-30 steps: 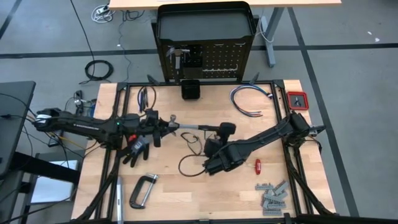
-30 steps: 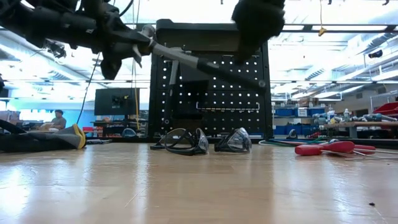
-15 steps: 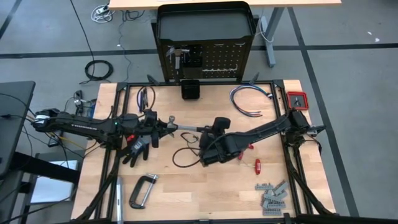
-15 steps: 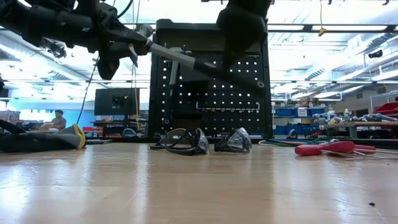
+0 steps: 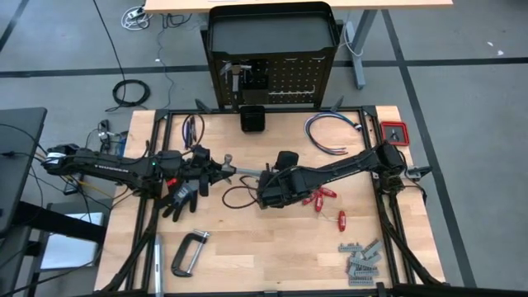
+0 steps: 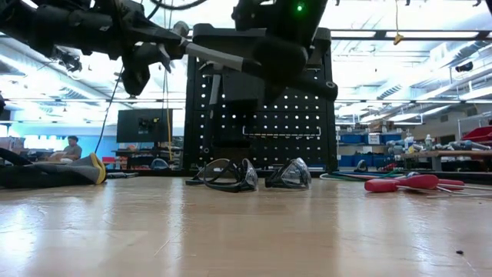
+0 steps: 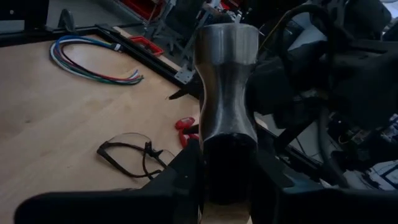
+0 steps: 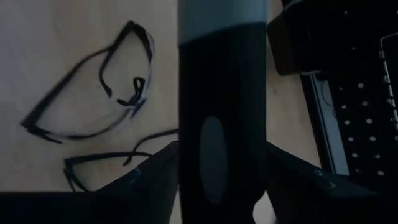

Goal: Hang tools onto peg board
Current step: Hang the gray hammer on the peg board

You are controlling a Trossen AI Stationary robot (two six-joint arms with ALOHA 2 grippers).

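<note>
Up above the wooden bench (image 5: 247,247), the hammer (image 5: 244,171) hung slanted between both arms, head end higher, well in front of the peg board (image 5: 272,81). The left end effector (image 5: 216,167) was clamped on its steel head end, fingers (image 7: 180,171) hugging the metal. The right end effector (image 5: 272,183) sat around the dark grip, a finger (image 8: 155,171) on each side of the handle (image 8: 221,118); whether it had truly closed, I could not tell. Two pairs of glasses (image 6: 250,174) lay on the bench just beneath the hammer, with red-handled drivers (image 5: 318,196) beside the right arm. A C-clamp (image 5: 188,252) lay nearer the front edge, far from the peg board, and grey metal pieces (image 5: 360,257) were piled at the front right corner. Coloured cables (image 5: 330,132) curled just right of the peg board's foot, and a small black box (image 5: 252,119) stood right before it. Behind it, the low view showed a bright workshop with a seated person (image 6: 71,148) far off.
</note>
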